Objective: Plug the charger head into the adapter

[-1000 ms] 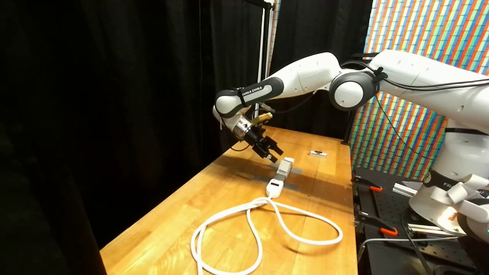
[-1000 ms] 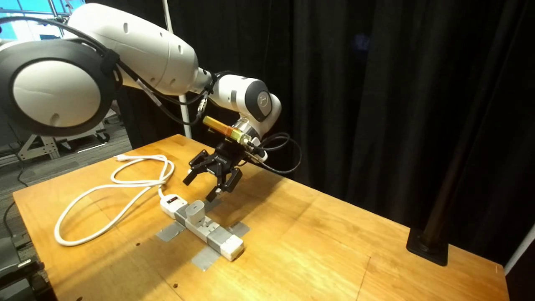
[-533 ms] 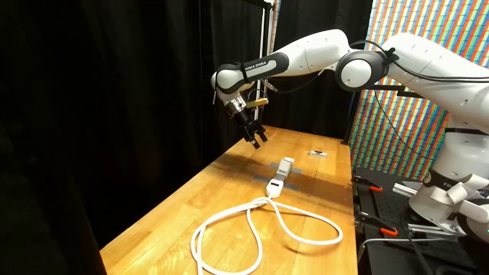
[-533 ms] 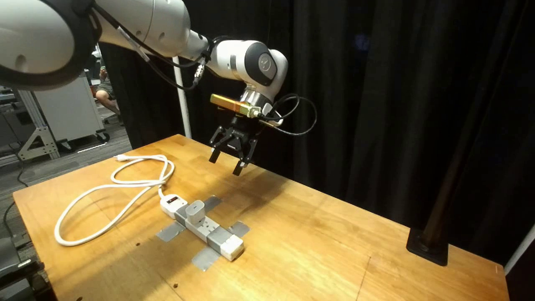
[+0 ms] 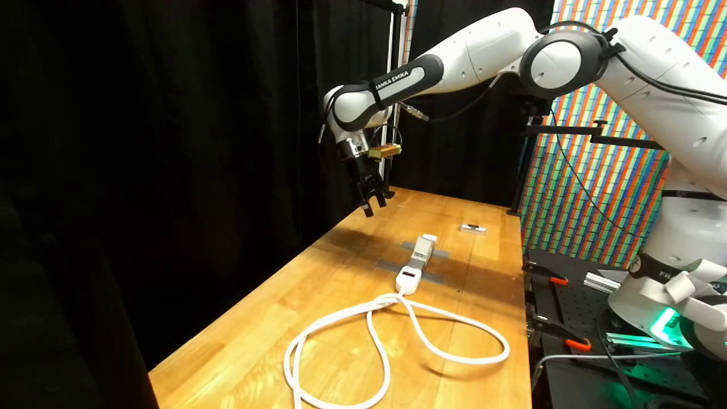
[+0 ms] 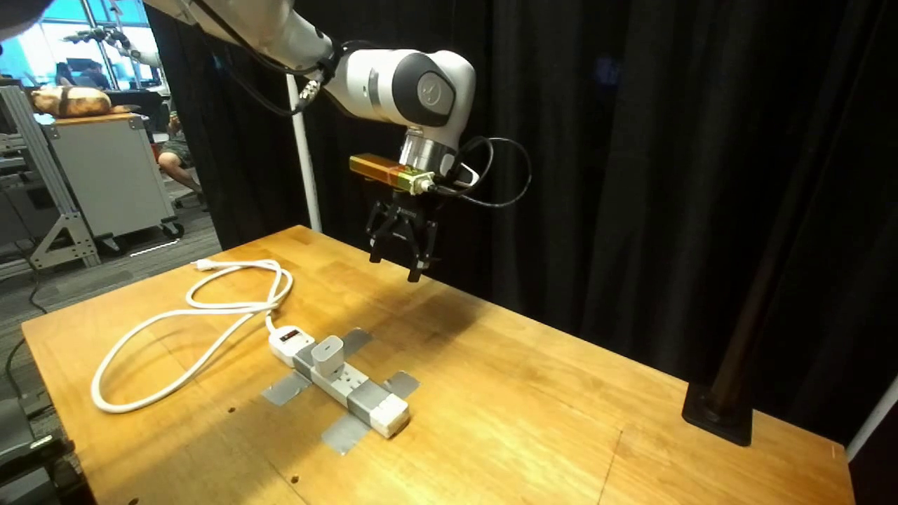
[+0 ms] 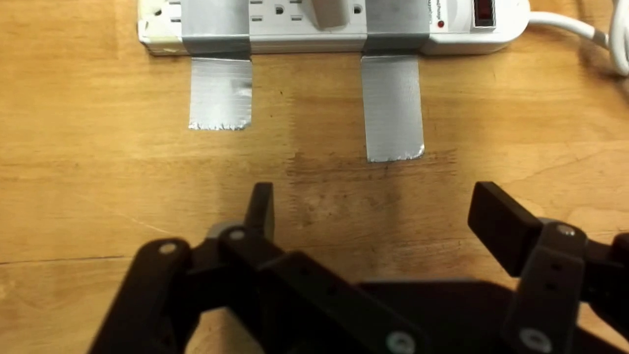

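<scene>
The charger head [image 6: 327, 355] is a small white block standing upright on the white power strip [image 6: 368, 401], which is the adapter. In the wrist view the charger head [image 7: 329, 14] sits at the strip's [image 7: 304, 44] outlets and is cut off by the top edge. The strip also shows in an exterior view [image 5: 429, 238], where the charger head is hard to tell apart from it. My gripper [image 6: 395, 266] is open and empty, in the air above the table, apart from the strip. It also shows in the wrist view [image 7: 371, 201] and an exterior view [image 5: 375, 207].
Grey tape [image 7: 393, 108] holds the strip to the wooden table [image 6: 533, 407]. A looped white cable [image 5: 341, 314] runs from the strip's switch end. A small white and black piece [image 5: 472, 228] lies on the table. A black post base [image 6: 717, 415] stands at the table's edge beside the black curtain.
My open gripper has risen and moved away from the strip toward the curtain, and now points more nearly straight down. The charger head and strip have not moved. The base light is now green.
</scene>
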Controlling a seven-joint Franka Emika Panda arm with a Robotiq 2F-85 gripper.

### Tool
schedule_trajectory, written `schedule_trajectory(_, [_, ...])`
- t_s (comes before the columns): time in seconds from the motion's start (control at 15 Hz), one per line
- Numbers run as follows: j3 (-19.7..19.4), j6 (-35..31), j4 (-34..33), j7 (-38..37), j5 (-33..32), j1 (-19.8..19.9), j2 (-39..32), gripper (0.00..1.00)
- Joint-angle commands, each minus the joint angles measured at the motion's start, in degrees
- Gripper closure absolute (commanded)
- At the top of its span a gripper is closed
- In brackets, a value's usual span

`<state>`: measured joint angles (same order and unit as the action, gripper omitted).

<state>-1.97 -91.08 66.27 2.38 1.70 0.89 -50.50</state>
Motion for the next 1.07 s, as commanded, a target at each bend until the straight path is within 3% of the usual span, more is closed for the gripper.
schedule_trajectory(0.0, [1.76,-7.80,13.65,0.40,2.00,1.46,8.93,0.00])
schedule_trajectory(0.47, [1.85,-20.81,32.08,0.14,4.21,1.70,19.67,0.00])
schedule_trajectory(0.53, [1.63,-22.31,34.91,-0.20,3.70,1.36,21.27,0.08])
schedule_trajectory(0.6, [1.47,-23.97,37.66,-0.42,3.34,1.15,22.90,0.26])
schedule_trajectory(1.0, [0.87,-35.04,55.38,-3.23,1.90,0.00,33.62,0.72])
